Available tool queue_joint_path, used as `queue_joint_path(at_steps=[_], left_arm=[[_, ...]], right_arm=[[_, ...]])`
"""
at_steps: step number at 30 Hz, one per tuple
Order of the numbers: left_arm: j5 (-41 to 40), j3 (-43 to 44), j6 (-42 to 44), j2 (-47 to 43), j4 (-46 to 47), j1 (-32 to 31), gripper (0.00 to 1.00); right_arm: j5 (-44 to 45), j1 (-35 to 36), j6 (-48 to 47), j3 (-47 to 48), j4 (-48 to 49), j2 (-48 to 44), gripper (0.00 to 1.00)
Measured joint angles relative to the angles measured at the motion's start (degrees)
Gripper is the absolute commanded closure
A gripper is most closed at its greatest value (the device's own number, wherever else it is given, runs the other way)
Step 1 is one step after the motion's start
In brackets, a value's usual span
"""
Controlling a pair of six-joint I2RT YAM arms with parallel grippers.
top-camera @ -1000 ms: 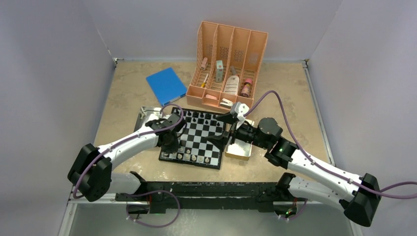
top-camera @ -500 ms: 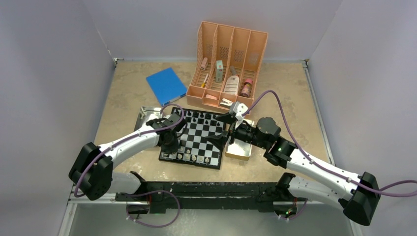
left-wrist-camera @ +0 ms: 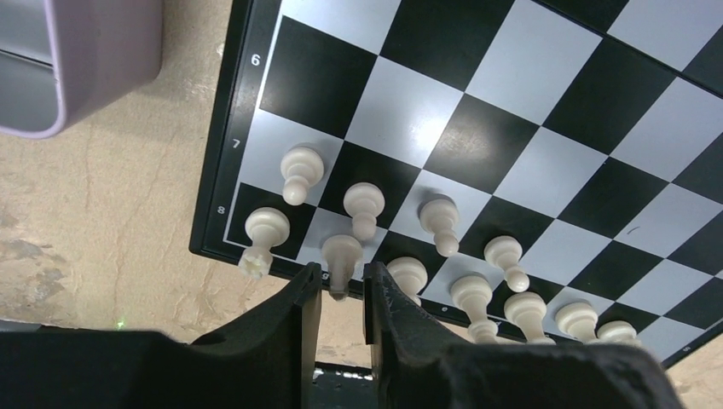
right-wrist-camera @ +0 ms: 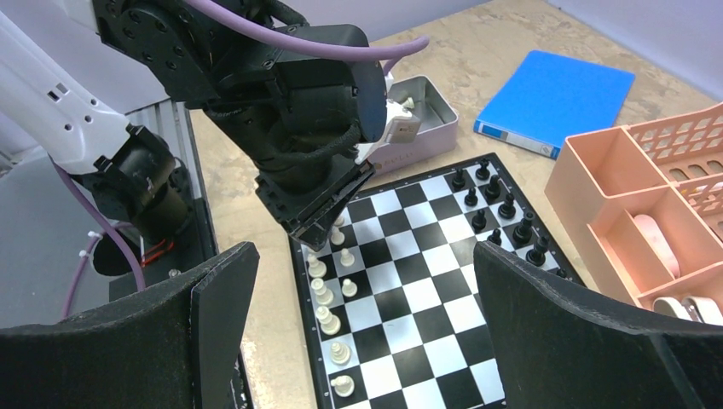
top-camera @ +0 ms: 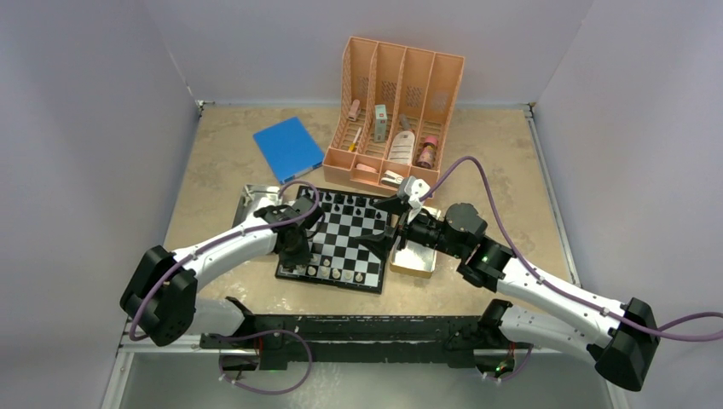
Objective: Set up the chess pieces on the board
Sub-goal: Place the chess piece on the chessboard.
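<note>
beige worktop (top-camera: 511,170) sits between plain grey walls. at its near middle lies the board (top-camera: 345,239), with pale chess pieces (top-camera: 337,274) lined along its near edge. the left hand (left-wrist-camera: 343,285) points down at the near left corner. its fingers are parted only a little, either side of one pale piece (left-wrist-camera: 341,253). that piece stands on its own in the edge row, just beside the corner piece (left-wrist-camera: 266,226). so the hand looks released, not clenched.

the step seems to be letting go cleanly. the fingers should open evenly and rise straight up, because a sideways drift would likely knock the neighbours crowded on both sides. the piece should also be checked for sitting square on its check.

right of the board, the right hand (top-camera: 381,224) gapes wide and empty. black pieces (top-camera: 351,204) fill the far edge. beyond them stand a peach organizer (top-camera: 396,111) and a blue book (top-camera: 288,149).
</note>
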Motion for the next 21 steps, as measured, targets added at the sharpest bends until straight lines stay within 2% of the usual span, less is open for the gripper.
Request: queue_joint_path(at_steps=[5,13,21], left_arm=[[2.2,0.9,0.6,0.0,0.2,0.0,0.74],[2.6,11.5,3.0,0.0,0.0,0.2,0.73],[2.6,17.9,8.0,-0.1,-0.5,5.0,0.79]], right_arm=[[0.0,0.0,0.0,0.0,0.0,0.0,0.01],[0.1,0.0,0.0,0.0,0.0,0.5,0.01],[1.1,0.0,0.0,0.0,-0.1,0.5,0.01]])
